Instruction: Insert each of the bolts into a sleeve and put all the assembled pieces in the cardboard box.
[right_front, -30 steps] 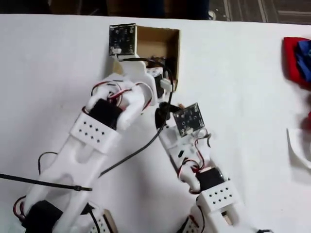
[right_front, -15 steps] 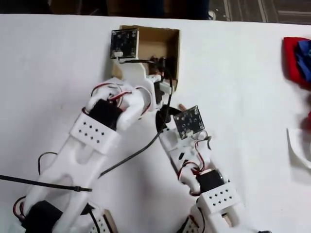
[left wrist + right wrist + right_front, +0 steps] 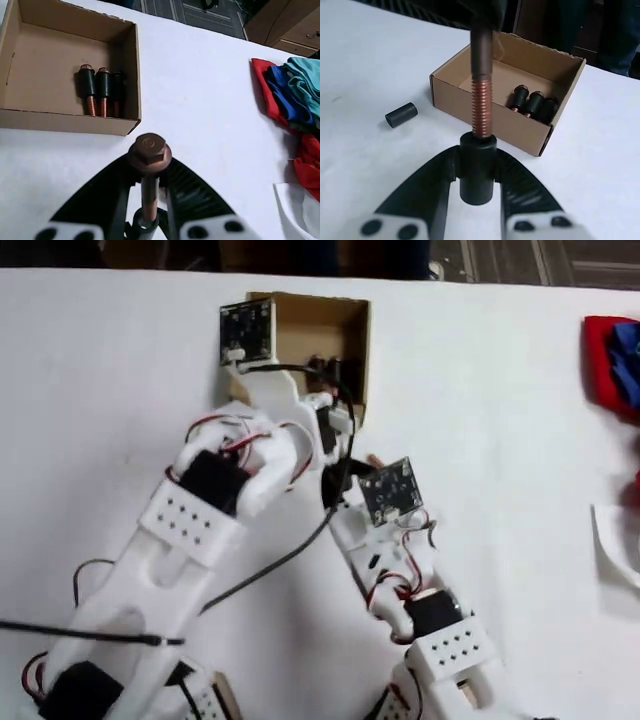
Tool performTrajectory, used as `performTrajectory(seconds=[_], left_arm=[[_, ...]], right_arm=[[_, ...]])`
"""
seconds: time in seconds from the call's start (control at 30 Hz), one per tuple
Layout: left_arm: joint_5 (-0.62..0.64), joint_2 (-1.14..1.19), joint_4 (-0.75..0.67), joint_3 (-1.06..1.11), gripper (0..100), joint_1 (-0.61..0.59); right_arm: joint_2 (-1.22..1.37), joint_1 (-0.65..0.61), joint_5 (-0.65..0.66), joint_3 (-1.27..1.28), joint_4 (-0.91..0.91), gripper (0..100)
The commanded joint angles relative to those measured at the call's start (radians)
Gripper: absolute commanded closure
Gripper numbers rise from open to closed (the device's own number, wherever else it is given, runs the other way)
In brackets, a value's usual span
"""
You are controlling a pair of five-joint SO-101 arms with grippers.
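My left gripper point(image 3: 149, 176) is shut on a copper bolt point(image 3: 149, 150), whose hex head faces the camera. My right gripper point(image 3: 477, 175) is shut on a black sleeve point(image 3: 477, 167) held upright. The bolt's threaded end point(image 3: 481, 110) comes down from above and meets the sleeve's mouth. The cardboard box point(image 3: 470, 107) lies just beyond, with three assembled pieces point(image 3: 535, 102) side by side near one end point(image 3: 100, 85). A loose black sleeve point(image 3: 400, 115) lies on the table beside the box. In the high view both arms meet in front of the box point(image 3: 355, 325).
Red, blue and teal cloths point(image 3: 612, 355) are piled at the table's far right point(image 3: 290, 95). A white curved object point(image 3: 615, 545) lies nearer on the right edge. The left arm point(image 3: 200, 510) and right arm point(image 3: 400, 560) stand close together, and a black cable point(image 3: 270, 565) runs between them.
The left arm has drifted a little to the left and its wrist has shifted slightly. The right wrist has edged slightly toward the table's front. Both keep their hold.
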Motion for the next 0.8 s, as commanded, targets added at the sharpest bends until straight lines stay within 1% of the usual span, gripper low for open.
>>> performTrajectory(seconds=[0.0,0.23,0.4,0.6,0.77], left_arm=[[0.012,-0.075,0.017,-0.007,97,0.014],[0.012,-0.077,0.087,-0.005,97,0.012],[0.012,-0.075,0.061,-0.005,97,0.009],[0.005,-0.074,-0.025,-0.005,97,0.006],[0.005,-0.023,-0.02,-0.005,97,0.003]], right_arm=[[-0.033,0.007,-0.006,-0.009,-0.025,97.5],[-0.033,0.007,-0.006,-0.011,-0.025,97.5],[-0.033,0.007,-0.006,-0.012,-0.025,97.5],[-0.033,0.007,-0.006,-0.012,-0.025,97.5],[-0.035,0.007,-0.006,-0.012,-0.025,97.5]])
